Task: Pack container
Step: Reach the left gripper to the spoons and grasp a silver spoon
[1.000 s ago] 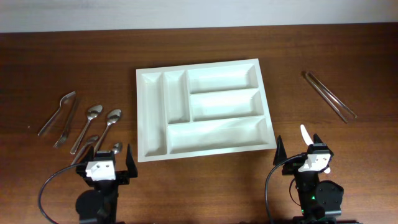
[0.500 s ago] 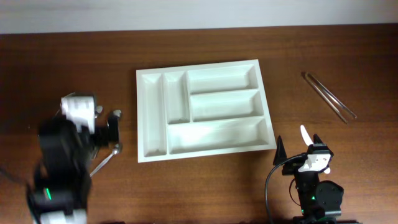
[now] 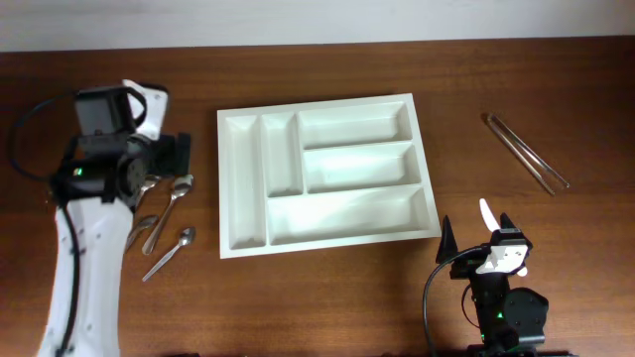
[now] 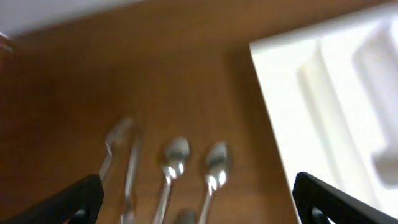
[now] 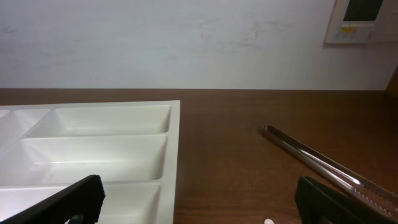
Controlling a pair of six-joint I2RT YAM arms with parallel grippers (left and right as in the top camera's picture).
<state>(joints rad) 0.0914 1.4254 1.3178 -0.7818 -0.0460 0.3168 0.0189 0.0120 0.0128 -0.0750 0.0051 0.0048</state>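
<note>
container [image 3: 342, 216] at centre of table [image 3: 327, 297], all five compartments bare | spoons [image 3: 179, 193] just left of it, none packed | step: approach for first pick | left gripper [image 4: 198, 200] above spoons, jaws wide, nothing held | right gripper [image 5: 199, 199] low at near table edge, jaws wide, nothing held | next: lower left gripper, straddle one spoon, close

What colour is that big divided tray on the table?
Plain white, no pattern; the tray shows best in the overhead view.
</note>
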